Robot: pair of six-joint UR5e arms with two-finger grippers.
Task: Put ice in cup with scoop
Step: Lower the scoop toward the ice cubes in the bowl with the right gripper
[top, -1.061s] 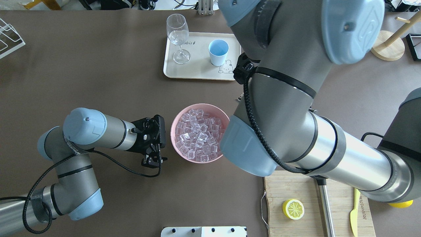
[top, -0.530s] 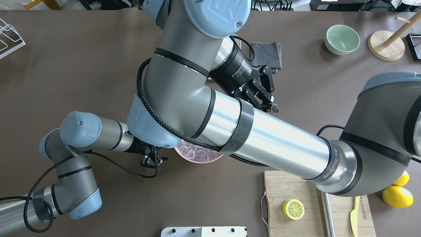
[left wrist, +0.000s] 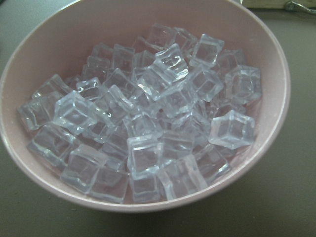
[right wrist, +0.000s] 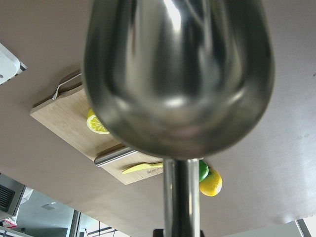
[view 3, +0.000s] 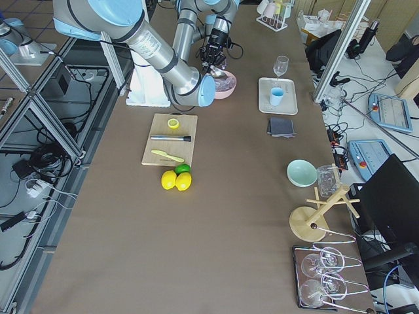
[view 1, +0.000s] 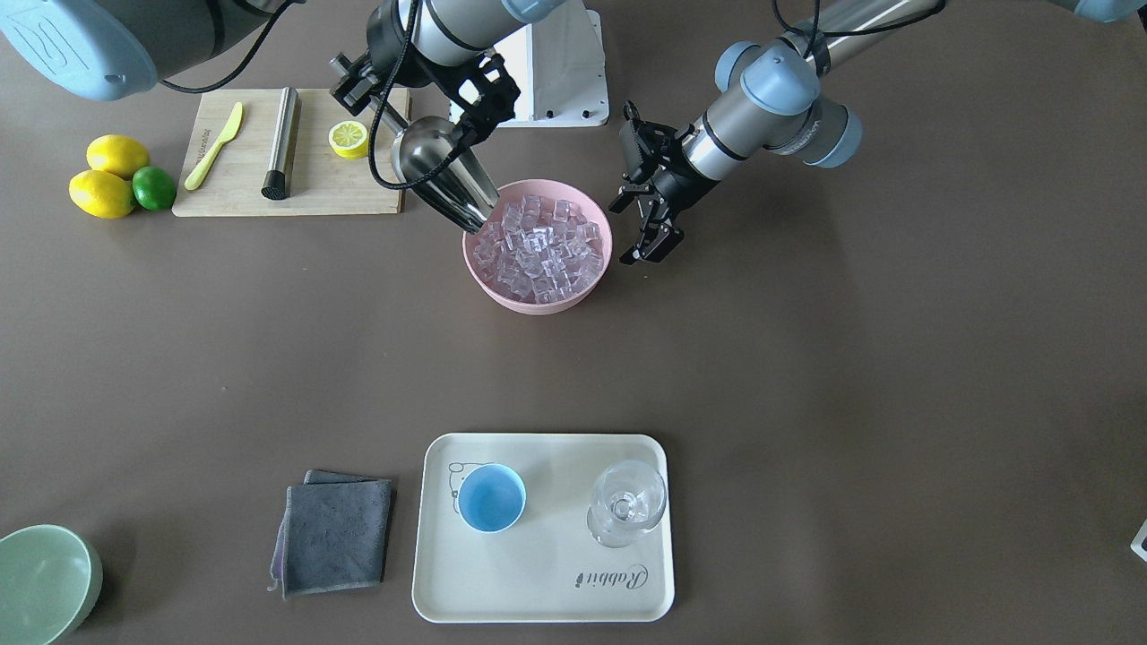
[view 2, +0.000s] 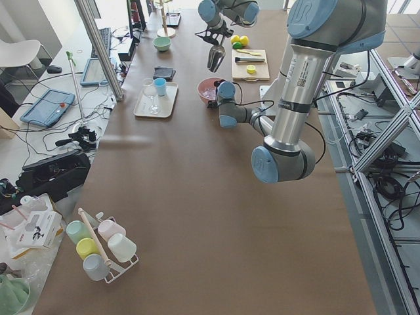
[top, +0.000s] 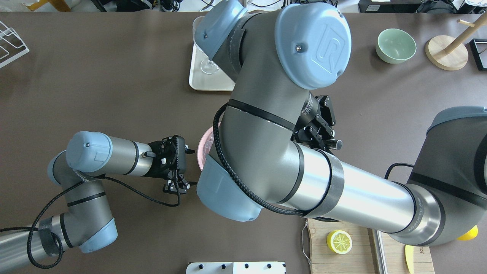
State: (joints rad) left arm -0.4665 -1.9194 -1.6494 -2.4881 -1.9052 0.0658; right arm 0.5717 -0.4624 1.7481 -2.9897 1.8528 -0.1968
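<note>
The steel scoop (view 1: 439, 175) hangs tilted, mouth down, its tip at the left rim of the pink bowl (view 1: 538, 305) in the front view. My right gripper (view 1: 394, 106) is shut on its thin rod handle. In the right wrist view the scoop (right wrist: 177, 74) fills the frame from below. The ice (view 1: 538, 246) is heaped in the bowl, and the ice (left wrist: 148, 123) shows close up in the left wrist view. My left gripper (view 1: 650, 235) stands open just beside the bowl, holding nothing. The light-blue cup (view 1: 491, 498) stands on the cream tray (view 1: 538, 582); the right arm hides it from overhead.
A stemmed glass (view 1: 627, 503) shares the tray with the cup. A cutting board (view 1: 296, 193) behind the bowl holds a steel cylinder (view 1: 280, 143), a lemon half and a yellow knife. Lemons and a lime (view 1: 107, 179), a grey cloth (view 1: 336, 533) and a green bowl (view 1: 40, 582) lie around.
My right arm has swung across the table and now covers the bowl and most of the tray from overhead. The left arm has shifted only slightly beside the bowl.
</note>
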